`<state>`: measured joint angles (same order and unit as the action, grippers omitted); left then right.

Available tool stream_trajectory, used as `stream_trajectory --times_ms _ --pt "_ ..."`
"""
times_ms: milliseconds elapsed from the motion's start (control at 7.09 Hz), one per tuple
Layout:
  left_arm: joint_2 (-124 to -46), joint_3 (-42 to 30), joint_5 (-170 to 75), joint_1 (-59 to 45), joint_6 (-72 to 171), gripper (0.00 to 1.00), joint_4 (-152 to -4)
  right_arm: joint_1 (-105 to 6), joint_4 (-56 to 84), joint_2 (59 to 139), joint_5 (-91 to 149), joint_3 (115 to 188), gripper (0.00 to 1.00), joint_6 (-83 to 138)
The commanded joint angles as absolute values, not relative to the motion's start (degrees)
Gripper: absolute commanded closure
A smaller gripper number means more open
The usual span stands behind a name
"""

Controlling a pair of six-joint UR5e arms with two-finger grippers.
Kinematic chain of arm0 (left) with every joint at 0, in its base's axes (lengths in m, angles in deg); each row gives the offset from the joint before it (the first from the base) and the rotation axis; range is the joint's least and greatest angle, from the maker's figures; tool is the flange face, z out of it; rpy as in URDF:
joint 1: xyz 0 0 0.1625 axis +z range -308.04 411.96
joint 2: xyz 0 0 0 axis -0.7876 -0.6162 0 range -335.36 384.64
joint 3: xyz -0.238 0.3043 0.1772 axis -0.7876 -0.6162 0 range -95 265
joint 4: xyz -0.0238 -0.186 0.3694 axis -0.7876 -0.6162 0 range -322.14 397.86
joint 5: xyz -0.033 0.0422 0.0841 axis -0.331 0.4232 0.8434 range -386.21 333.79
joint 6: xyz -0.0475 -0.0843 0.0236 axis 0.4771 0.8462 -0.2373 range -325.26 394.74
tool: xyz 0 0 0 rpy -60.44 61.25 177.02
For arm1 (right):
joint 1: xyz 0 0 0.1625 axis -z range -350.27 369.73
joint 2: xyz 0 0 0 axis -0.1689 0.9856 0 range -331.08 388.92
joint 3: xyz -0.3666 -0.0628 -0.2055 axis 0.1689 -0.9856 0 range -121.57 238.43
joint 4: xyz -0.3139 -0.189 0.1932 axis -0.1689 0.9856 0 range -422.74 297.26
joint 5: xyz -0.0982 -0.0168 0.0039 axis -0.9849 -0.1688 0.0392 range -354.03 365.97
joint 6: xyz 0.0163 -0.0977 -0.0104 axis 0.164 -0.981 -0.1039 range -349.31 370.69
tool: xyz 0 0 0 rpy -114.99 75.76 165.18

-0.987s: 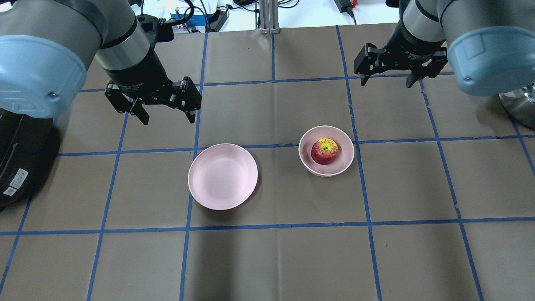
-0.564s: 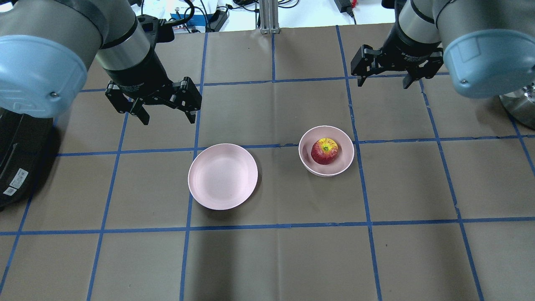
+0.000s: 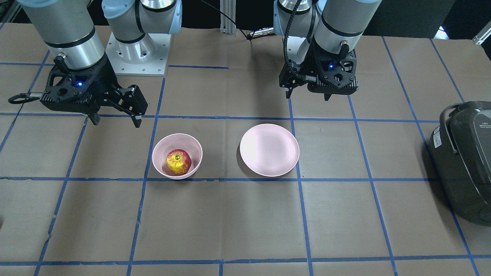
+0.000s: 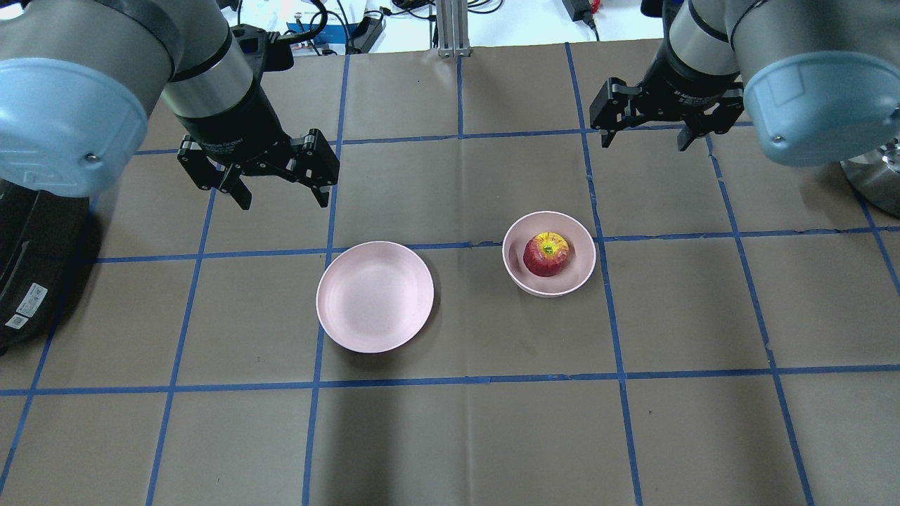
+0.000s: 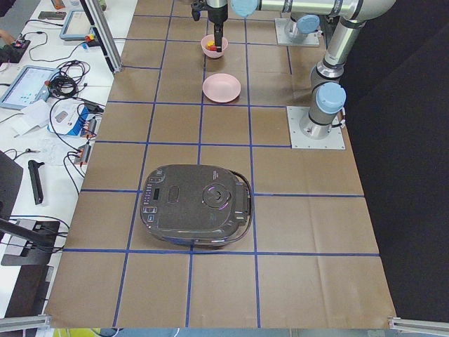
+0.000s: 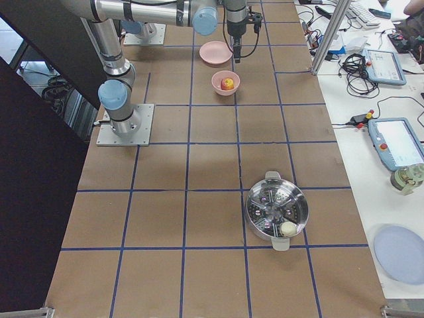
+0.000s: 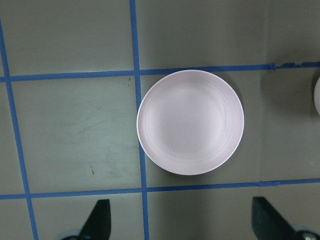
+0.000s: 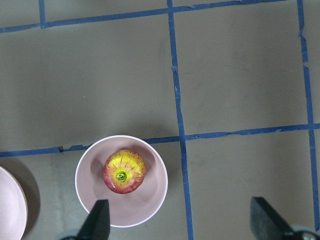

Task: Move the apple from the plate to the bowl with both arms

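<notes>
1. The apple [image 4: 546, 254] is sitting inside the bowl [image 4: 585, 270], low in front of the right gripper [image 4: 645, 140], whose jaws are hanging wide apart, gripping nothing.
2. The left gripper [image 4: 283, 202], also spread wide, is hovering clear of the plate [image 4: 375, 296].
3. A black cooker [image 3: 466, 161] is resting well outside the left jaws; its stickers are proving unreadable.

Red, yellow-streaked, green at the dimple: small round apple [image 4: 546, 254]. Pale pink: deep glossy round bowl [image 4: 579, 270], flat round plate [image 4: 375, 296]. Brown with a blue tape grid: paper-covered desk [image 4: 492, 436].
</notes>
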<state>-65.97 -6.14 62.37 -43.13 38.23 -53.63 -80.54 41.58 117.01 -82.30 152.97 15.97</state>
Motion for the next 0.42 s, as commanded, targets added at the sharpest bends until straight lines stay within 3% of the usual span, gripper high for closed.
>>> stream_trajectory --times_ms 0,282 --pt "-65.98 -6.14 62.38 -43.05 38.16 0.00 -53.63 -80.54 41.58 116.90 -82.45 153.00 0.00 15.97" --pt "-65.98 -6.14 62.38 -42.96 38.16 0.00 -53.63 -80.54 41.67 117.08 -82.36 153.00 0.00 15.97"
